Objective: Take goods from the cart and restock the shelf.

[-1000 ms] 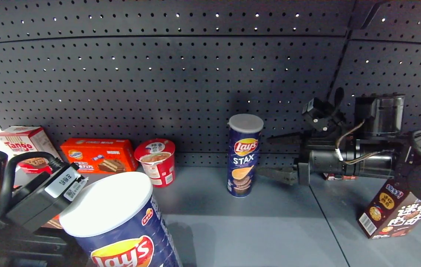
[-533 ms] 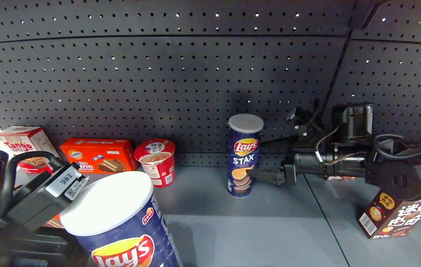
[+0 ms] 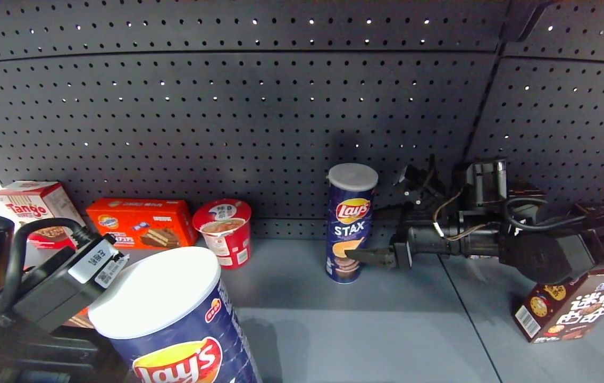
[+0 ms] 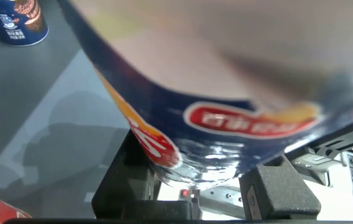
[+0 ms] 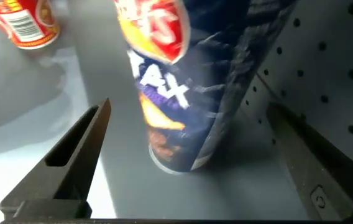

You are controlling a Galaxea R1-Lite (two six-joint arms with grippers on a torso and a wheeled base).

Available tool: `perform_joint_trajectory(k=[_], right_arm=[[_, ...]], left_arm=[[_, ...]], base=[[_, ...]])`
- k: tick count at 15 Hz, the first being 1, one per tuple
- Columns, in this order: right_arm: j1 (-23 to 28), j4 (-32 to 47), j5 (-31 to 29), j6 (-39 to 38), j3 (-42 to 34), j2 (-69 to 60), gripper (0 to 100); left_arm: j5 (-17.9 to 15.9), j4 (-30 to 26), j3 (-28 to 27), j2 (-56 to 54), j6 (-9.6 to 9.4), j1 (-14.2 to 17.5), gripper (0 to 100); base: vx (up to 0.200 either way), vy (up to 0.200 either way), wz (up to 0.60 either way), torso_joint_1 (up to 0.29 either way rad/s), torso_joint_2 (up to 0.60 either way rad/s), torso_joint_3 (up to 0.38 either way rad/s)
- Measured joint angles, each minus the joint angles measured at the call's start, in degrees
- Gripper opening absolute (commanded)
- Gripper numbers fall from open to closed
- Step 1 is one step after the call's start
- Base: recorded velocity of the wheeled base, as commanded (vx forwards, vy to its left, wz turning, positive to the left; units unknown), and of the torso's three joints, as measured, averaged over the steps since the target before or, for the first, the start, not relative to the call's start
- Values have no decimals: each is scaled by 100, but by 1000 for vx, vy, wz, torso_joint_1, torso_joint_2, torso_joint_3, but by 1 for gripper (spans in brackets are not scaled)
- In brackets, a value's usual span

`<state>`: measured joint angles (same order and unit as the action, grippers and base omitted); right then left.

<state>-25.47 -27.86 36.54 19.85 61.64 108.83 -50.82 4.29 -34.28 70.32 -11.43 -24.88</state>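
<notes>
A blue chips can (image 3: 351, 223) with a white lid stands upright on the grey shelf (image 3: 376, 335), close to the pegboard. My right gripper (image 3: 367, 230) is open, level with the can's lower half, with one finger in front of it and the other behind. The right wrist view has the can (image 5: 189, 93) between the spread fingers (image 5: 77, 162). At the lower left, my left gripper (image 4: 207, 180) is shut on a second, larger-looking chips can (image 3: 174, 319), held tilted near the shelf's front; its body (image 4: 226, 93) is up close in the left wrist view.
Along the back left stand a red-white wafer box (image 3: 36, 210), an orange biscuit box (image 3: 140, 222) and a red cup of noodles (image 3: 225, 231). A brown snack box (image 3: 573, 306) sits tilted at the right. The perforated back wall (image 3: 227, 106) is right behind them.
My right arm has moved left along the shelf, so its open fingers now flank the standing can. The left arm and its can have stayed put.
</notes>
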Motion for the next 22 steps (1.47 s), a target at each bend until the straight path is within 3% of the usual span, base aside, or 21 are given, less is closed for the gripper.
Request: perform_joint_trajectory(k=[16,17,22], right_arm=[[-71,-2,5,166,622,796,100],[-71,2,140,166,658,831,0],[-71,-2,197,166,713,870,0]], left_arm=[[-9,30,129,-4,0,116,0],[-9,28,132,-6,0,116,0],[-6,38,206,-9,0,140,0]], base=[[0,0,0,0,0,0],[0,0,0,0,0,0],[0,0,0,0,0,0]])
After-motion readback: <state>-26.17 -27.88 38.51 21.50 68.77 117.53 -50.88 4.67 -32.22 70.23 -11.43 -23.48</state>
